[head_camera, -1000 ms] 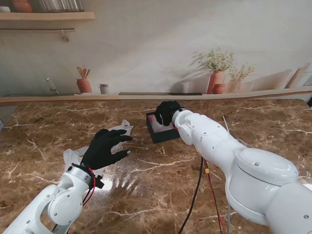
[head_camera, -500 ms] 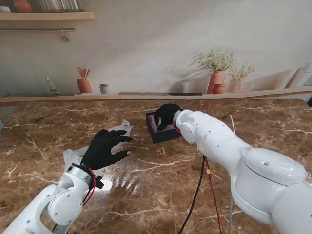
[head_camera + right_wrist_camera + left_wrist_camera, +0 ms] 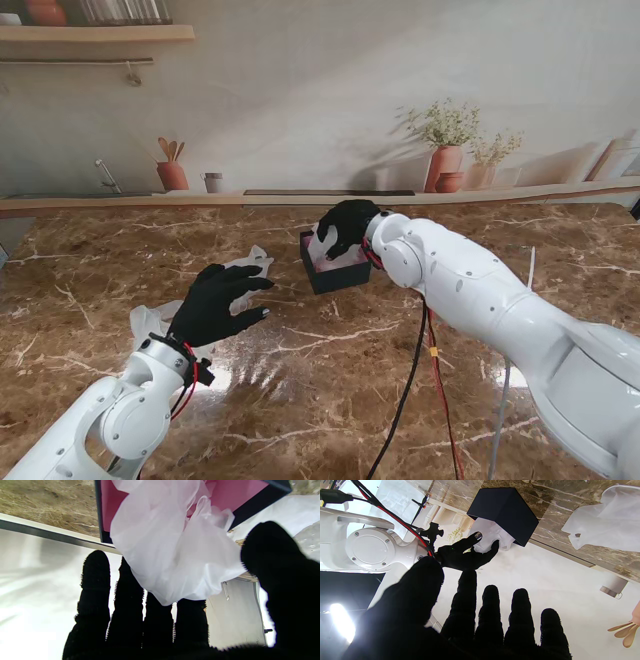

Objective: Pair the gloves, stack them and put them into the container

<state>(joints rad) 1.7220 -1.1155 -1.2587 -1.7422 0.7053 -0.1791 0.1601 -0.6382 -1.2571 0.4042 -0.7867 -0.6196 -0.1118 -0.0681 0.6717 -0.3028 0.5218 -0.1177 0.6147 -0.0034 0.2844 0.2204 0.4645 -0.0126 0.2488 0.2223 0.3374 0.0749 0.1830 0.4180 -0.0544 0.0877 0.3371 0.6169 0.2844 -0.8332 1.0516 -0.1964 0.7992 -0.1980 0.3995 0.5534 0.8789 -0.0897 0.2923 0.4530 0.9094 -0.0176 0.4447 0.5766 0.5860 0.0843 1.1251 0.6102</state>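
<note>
Overhead, the right hand [image 3: 345, 226] opens over crumpled translucent gloves [image 3: 172, 545] in the pink-lined black container [image 3: 333, 266]. The left hand [image 3: 218, 303], fingers spread and empty, hovers over another glove [image 3: 150, 322] on the marble table [image 3: 330, 390].

A brown marble-patterned desk [image 3: 330, 400] with pale veins fills the foreground. Behind it rises a backdrop wall [image 3: 300, 100] printed as a kitchen scene: a wooden shelf [image 3: 95, 33] at upper left, a long ledge [image 3: 130, 203], a terracotta pot with wooden utensils [image 3: 172, 172], and potted flowers [image 3: 445, 145] on the right. Light glares on the desk near the left.
</note>
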